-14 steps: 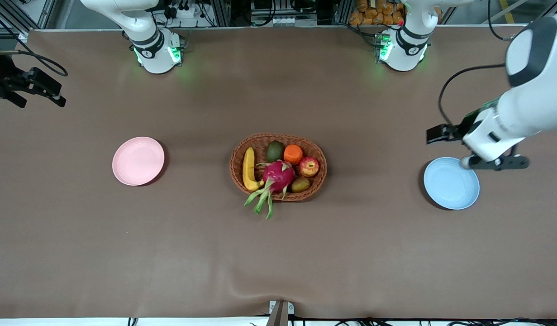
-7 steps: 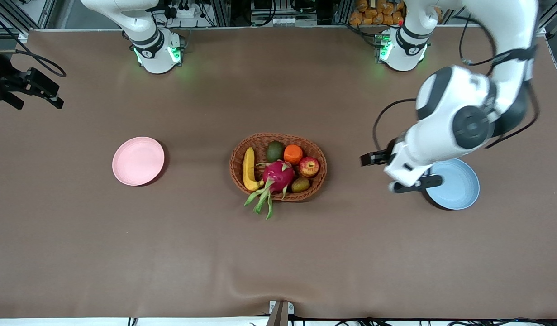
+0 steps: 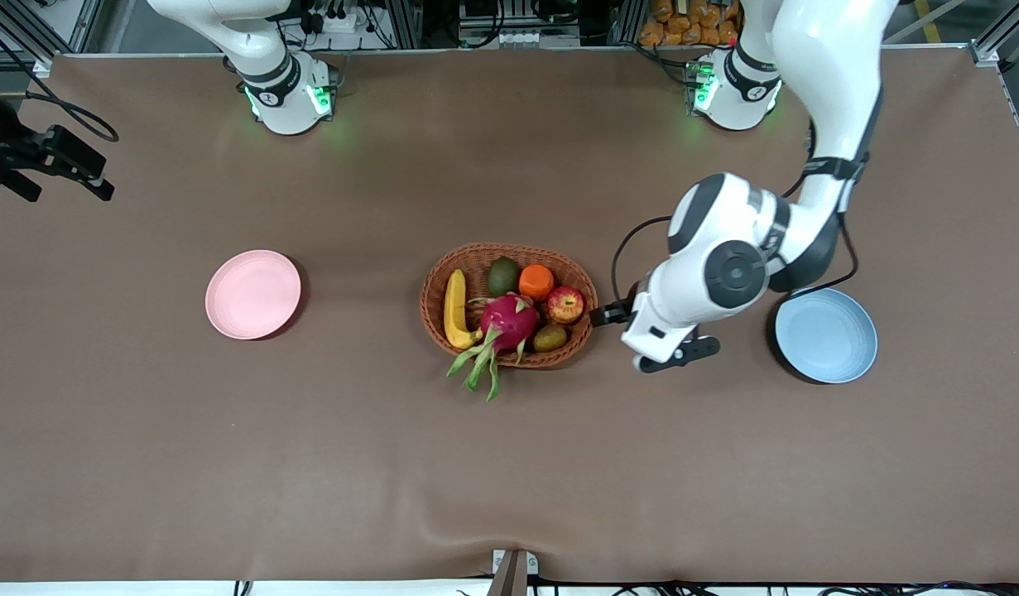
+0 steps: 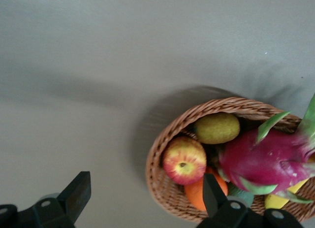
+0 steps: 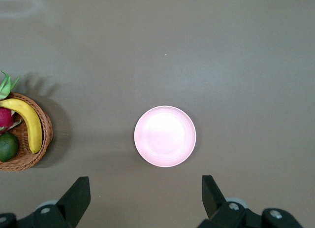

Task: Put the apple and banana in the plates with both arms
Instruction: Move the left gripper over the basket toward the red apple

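The right gripper [image 5: 142,201] is waiting with fingers spread wide, high over the empty pale pink round plate [image 3: 253,294]. The brown oval wicker basket [image 3: 509,252] is holding the curved yellow banana [image 3: 454,310], magenta dragon fruit [image 3: 509,321] and small red-yellow apple [image 3: 564,305]. The left gripper [image 4: 145,203] is hanging wide open above the table just beside the basket's rim, the apple lying between its fingers in the left wrist view. The light blue round plate [image 3: 826,334] is sitting empty.

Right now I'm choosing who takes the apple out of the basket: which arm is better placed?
The left. Its open left gripper hangs beside the basket, at the end where the apple lies. The right gripper waits high over the pink plate, well away from the basket.
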You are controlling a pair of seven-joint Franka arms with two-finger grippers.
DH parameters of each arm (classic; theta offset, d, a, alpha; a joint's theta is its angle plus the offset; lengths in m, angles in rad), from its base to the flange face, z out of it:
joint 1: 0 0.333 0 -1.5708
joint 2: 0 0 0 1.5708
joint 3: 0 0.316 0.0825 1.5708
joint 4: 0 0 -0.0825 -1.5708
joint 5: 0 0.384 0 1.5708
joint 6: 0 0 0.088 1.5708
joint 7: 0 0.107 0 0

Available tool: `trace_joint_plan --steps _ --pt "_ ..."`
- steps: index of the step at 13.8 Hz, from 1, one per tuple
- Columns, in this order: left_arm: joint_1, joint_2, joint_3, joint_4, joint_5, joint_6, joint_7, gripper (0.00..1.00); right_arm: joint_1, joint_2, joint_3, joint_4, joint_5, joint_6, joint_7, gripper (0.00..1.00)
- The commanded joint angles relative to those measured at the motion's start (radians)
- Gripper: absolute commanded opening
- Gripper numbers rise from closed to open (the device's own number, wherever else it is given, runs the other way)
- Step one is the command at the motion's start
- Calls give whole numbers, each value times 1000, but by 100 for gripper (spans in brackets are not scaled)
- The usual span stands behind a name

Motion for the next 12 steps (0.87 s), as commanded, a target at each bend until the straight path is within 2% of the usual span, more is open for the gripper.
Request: trace_joint_plan --steps 1,8,12 --pt "-30 55 9 38 -17 35 -86 100 -13 -16 0 -18 -10 11 -38 100" --pt "-94 103 6 32 -37 38 -246 100 -10 -15 -1 -13 -11 23 -47 100" --pt "-117 140 6 29 -42 113 -298 100 -13 -16 3 -12 -14 37 -47 100"
